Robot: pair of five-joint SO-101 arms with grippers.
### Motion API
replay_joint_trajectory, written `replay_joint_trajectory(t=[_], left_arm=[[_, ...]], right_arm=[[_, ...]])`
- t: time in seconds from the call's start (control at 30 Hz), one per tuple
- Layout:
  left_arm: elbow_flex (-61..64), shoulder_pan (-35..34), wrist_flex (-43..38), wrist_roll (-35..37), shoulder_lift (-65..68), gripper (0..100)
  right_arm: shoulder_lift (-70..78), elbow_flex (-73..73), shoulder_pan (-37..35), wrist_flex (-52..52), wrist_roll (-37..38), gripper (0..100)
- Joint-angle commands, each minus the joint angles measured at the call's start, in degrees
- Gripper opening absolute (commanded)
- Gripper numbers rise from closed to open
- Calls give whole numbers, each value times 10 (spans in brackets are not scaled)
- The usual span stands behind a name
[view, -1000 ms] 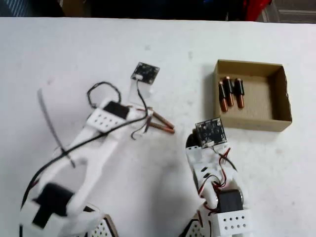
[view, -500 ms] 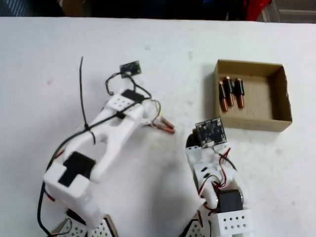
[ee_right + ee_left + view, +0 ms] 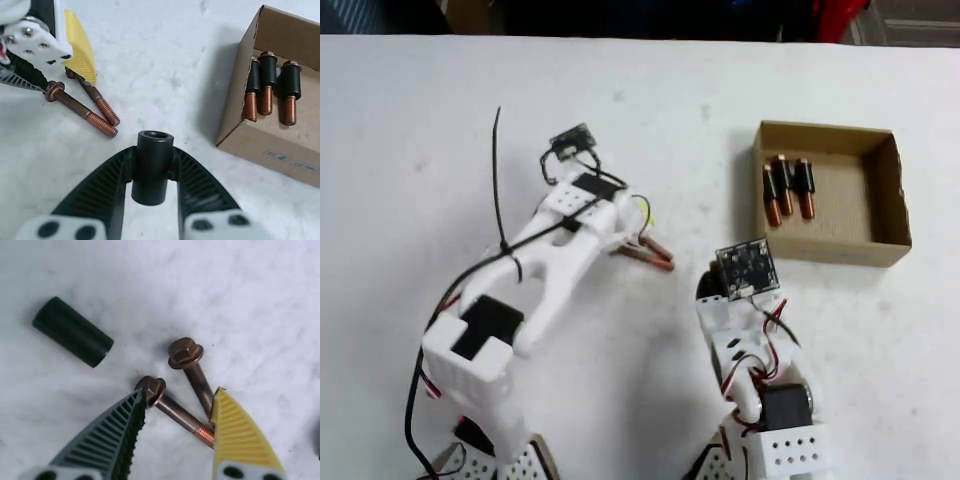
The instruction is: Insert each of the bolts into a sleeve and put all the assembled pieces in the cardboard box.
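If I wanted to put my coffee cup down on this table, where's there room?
The table is bare across its far-left part, beyond the left arm, and along the far edge behind the cardboard box. It is crowded in the middle: the left gripper straddles two bolts, close to the right gripper holding a sleeve.

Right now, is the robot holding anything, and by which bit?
The right gripper clamps a black sleeve around its middle. The left gripper is open, holding nothing.

left arm [image 3: 545,260] is being shown white, black-cabled | right arm [image 3: 750,350] white — red wires [image 3: 775,325] | left fingers [image 3: 239,435] ribbed yellow, grey | right fingers [image 3: 102,192] ribbed black
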Motion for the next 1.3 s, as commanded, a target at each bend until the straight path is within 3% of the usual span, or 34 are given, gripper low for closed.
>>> replay_joint_trajectory(t=[0.0, 0.37, 1.27], left_arm=[[-16, 4, 14, 9, -7, 238], [-69, 3, 25, 5, -2, 238], [-70, 6, -1, 8, 0, 238]], right_arm=[[-7, -3, 3, -12, -1, 16], [-7, -3, 1, -12, -1, 16], [-7, 5, 1, -15, -1, 16]])
